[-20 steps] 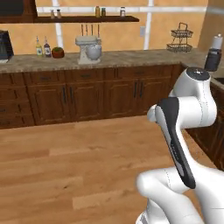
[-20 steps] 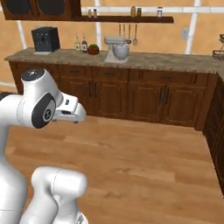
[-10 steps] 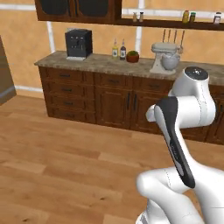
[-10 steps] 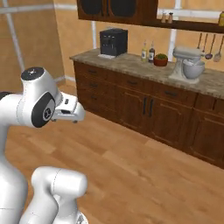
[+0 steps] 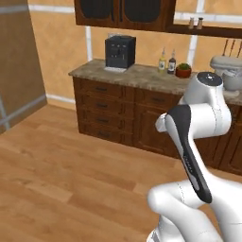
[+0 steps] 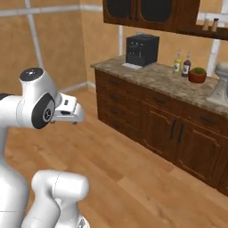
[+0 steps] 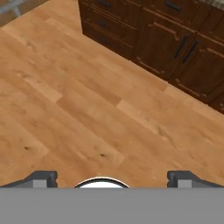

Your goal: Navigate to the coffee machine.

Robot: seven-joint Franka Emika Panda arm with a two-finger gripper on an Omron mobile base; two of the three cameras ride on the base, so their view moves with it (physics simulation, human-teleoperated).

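Observation:
The coffee machine [image 5: 119, 52] is a boxy matte-black unit standing on the stone counter near its left end, under the dark wall cabinets; in the right base view the coffee machine [image 6: 141, 50] sits at the counter's far left end. My arm is folded up over the base, well short of the counter. In the hand view my gripper [image 7: 112, 180] points down at the wooden floor, its two fingertips [image 7: 41, 179] far apart and nothing between them.
Two bottles [image 5: 167, 61] and a small potted plant [image 5: 184, 71] stand on the counter [image 5: 142, 75] right of the machine, then a silver stand mixer [image 5: 228, 72]. Dark drawers and cabinet doors [image 6: 178, 138] line the front. A tall brown panel [image 5: 19, 66] stands at left. Open wooden floor [image 5: 66, 175] lies between.
The whole scene has shifted right and grown larger in both base views: the base has turned and driven toward the counter's left end. The coffee machine now sits nearer the middle.

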